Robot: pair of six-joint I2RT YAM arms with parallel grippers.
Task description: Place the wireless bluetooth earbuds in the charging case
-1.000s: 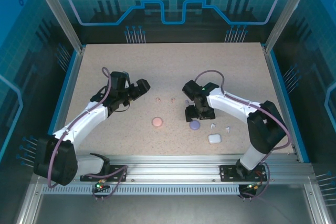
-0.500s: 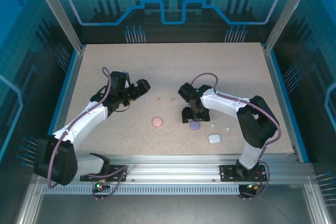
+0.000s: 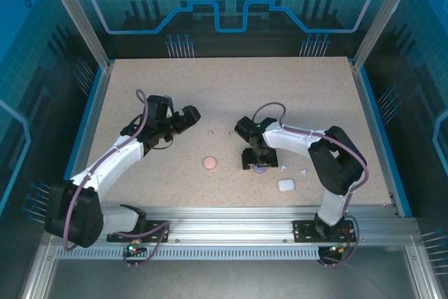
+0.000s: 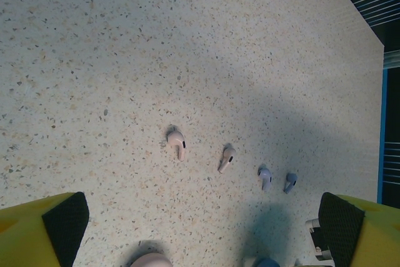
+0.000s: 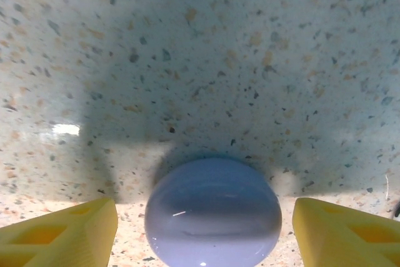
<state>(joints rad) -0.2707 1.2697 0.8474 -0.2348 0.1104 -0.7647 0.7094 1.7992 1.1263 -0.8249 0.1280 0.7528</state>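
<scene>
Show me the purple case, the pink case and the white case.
purple case [image 5: 212, 214]: right wrist view, middle of its rounded top.
pink case [image 3: 210, 162]: top external view, centre of its top.
white case [image 3: 285, 185]: top external view, centre of its top.

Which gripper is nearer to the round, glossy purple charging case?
Right. The right gripper hangs just over the round, glossy purple charging case, one open finger on each side. The left gripper is far off to its left.

Three cases [image 3: 210, 163] lie in a row on the table [image 3: 280, 89], the middle case [image 5: 212, 207] between the fingers of the right gripper [image 5: 203, 232]; four earbuds [image 4: 225, 157] lie behind.
</scene>
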